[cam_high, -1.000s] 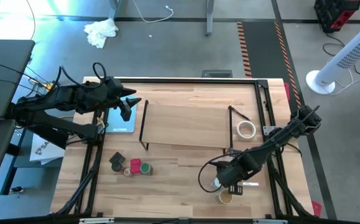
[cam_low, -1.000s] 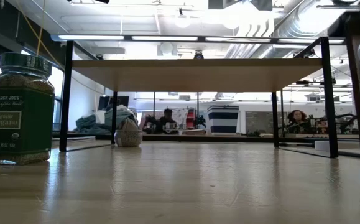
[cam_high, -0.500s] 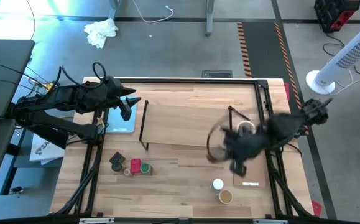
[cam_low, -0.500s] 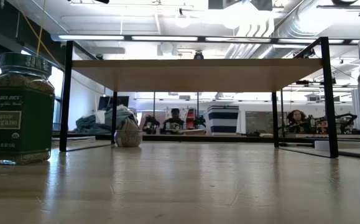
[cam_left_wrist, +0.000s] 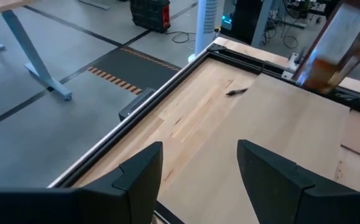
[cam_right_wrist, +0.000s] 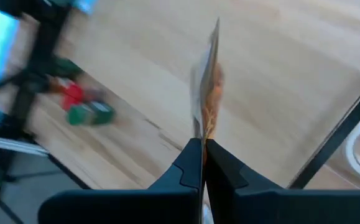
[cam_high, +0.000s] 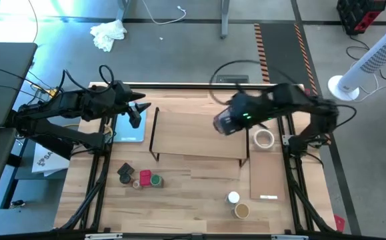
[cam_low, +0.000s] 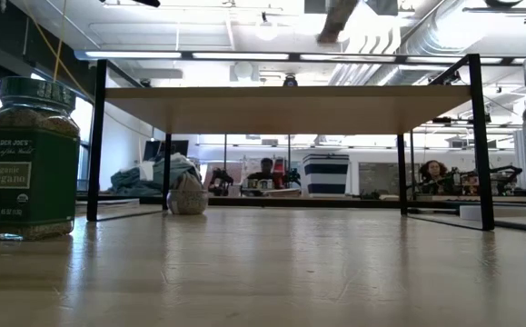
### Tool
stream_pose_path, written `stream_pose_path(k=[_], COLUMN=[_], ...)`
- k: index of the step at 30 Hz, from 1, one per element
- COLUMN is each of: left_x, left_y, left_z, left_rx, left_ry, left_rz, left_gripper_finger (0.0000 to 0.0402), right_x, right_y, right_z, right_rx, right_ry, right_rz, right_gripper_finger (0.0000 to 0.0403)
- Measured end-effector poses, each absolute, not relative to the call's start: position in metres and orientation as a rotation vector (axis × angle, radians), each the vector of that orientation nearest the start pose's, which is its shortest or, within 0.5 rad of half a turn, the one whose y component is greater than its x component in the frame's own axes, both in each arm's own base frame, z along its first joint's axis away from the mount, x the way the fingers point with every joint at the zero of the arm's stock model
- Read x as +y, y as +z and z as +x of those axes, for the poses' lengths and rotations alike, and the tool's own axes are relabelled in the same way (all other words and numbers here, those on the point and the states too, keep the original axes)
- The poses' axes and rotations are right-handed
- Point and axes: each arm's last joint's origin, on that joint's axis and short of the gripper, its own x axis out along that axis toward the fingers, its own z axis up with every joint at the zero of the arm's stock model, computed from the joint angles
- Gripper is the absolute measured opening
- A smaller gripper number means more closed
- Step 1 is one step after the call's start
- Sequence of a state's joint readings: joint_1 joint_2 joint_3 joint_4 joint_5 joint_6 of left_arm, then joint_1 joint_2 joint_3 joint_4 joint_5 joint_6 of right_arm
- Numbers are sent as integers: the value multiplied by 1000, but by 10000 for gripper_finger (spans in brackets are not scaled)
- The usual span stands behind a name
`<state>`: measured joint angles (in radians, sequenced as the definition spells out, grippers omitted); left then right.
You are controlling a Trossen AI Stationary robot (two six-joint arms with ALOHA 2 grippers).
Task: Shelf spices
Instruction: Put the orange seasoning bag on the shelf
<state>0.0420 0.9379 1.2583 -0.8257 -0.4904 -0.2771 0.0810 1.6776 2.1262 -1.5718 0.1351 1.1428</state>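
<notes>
Pale wood shelf [cam_high: 196, 130] has no jars on top yet. Right gripper [cam_right_wrist: 203, 149] hangs above its right end, pinched tight on something thin, orange-flecked and blurry, hard to name. Left gripper [cam_left_wrist: 198, 165] waits half-open and empty off the shelf's left end. The spices [cam_high: 139, 177] and white-topped jar [cam_high: 233, 197] sit in front of the shelf. That skinny pinch could slip mid-swing.

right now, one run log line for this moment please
left gripper: open, empty, over blue pad | right gripper: fingers shut, above shelf top | spices: on table, none on shelf
</notes>
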Motion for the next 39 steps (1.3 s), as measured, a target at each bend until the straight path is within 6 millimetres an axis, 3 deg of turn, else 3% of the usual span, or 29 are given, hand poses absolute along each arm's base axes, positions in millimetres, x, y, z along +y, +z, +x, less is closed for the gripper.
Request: stream_pose_path(k=[5,12,18,21,24,27,29,32,39], left_x=[20,20,19,18,18,18,20,24,32], left_y=[405,405,405,405,404,403,404,404,404], left_z=[159,159,159,160,159,159,159,160,162], left_rx=[427,438,461,469,483,488,479,468,458], left_ry=[556,533,470,450,446,448,457,479,527], left_rz=[-163,-142,-93,-73,-65,-63,-66,-77,-131], left_gripper_finger=[205,205,205,205,205,205,205,205,205], right_x=[19,14,12,11,10,9,8,7,10], right_y=[411,412,421,409,393,395,393,388,384], right_z=[313,310,298,284,254,219,208,209,234], right_rx=[1060,946,894,962,975,892,872,878,970], right_ry=[-698,-865,-881,-901,-1010,-1074,-1096,-1107,-1070], right_rz=[881,1011,1056,1044,1118,1202,1221,1233,1210], right_gripper_finger=[0,0,0,0,0,0,0,0,0])
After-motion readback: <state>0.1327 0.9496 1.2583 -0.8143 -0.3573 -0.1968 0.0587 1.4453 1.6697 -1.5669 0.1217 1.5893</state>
